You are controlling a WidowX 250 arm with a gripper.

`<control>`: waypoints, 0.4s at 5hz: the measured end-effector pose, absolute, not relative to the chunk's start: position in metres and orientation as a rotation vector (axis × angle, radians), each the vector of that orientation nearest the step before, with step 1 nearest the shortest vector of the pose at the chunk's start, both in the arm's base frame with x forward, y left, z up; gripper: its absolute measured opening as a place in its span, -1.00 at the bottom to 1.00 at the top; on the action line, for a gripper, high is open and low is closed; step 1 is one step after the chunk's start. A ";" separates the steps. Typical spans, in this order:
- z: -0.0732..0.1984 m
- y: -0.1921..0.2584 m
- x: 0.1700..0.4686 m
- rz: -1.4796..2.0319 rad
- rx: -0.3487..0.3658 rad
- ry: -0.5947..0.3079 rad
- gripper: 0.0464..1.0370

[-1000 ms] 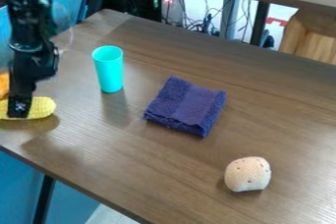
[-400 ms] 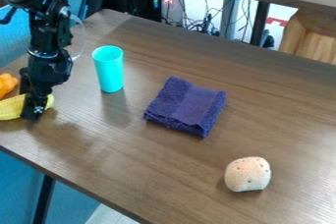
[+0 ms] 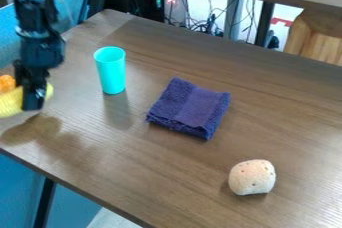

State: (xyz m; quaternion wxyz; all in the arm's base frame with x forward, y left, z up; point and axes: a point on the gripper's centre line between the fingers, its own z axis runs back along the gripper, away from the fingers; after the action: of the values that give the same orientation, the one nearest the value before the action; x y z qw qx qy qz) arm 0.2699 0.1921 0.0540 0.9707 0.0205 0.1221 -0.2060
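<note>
1. The corn (image 3: 9, 104) is yellow, with a bumpy surface and a rounded end; its other end runs out past the left edge of the view.
2. I have it off the table (image 3: 133, 162), at the table's left side, with a dark shadow (image 3: 30, 129) on the wood below it. It lies slightly tilted, its rounded end higher.
3. An orange thing (image 3: 6, 83) sits just behind the corn, partly cut off by the view's edge.
4. To the right of me, a turquoise cup (image 3: 111, 71) stands upright, between me and the folded purple cloth (image 3: 189, 108).
5. A pale, speckled, roundish object (image 3: 252, 177) rests well apart, nearer the camera.
6. My arm (image 3: 37, 27) comes in at the upper left and hangs nearly straight down.
7. My gripper (image 3: 31, 104) points downward, closed around the corn near its rounded end.
</note>
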 end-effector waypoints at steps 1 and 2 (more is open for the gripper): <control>0.084 0.202 0.286 -0.338 -0.003 0.202 0.30; 0.087 0.208 0.304 -0.282 -0.081 0.172 0.31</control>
State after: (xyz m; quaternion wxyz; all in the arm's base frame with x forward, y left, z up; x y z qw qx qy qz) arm 0.3039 0.2082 0.0866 0.9856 -0.0404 0.0856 -0.1404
